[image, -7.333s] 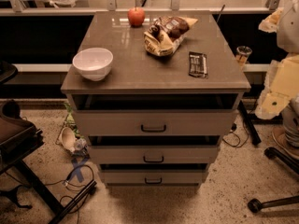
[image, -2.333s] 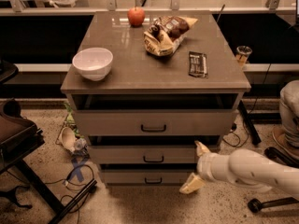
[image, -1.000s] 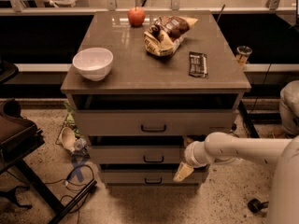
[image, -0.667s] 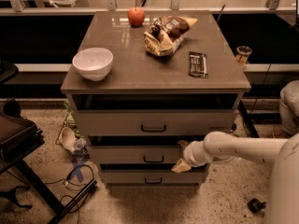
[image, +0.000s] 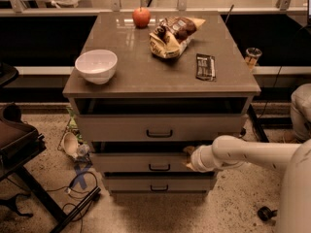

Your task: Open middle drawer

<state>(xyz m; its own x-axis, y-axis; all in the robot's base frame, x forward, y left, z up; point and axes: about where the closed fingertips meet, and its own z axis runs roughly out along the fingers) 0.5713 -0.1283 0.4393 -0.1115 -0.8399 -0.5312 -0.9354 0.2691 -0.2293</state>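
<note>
A grey-beige cabinet holds three stacked drawers. The middle drawer [image: 141, 163] has a medium-height flat front with a small dark bar handle [image: 159, 167] at its centre, and a thin dark gap shows above its front. The top drawer [image: 160, 128] has the tallest front; the bottom drawer [image: 159, 184] has the narrowest. My white arm reaches in from the right at drawer height. My gripper [image: 189, 158] is at the right part of the middle drawer's front, to the right of the handle.
On the cabinet top [image: 121, 74] lie a white bowl [image: 96, 65], a red apple [image: 141, 17], a snack bag [image: 172, 35] and a dark bar [image: 205, 66]. A black stand [image: 19, 152] and cables [image: 73, 188] are at the left on the floor.
My arm came in from the right and moved left and down to the middle drawer's front. The drawers look unmoved.
</note>
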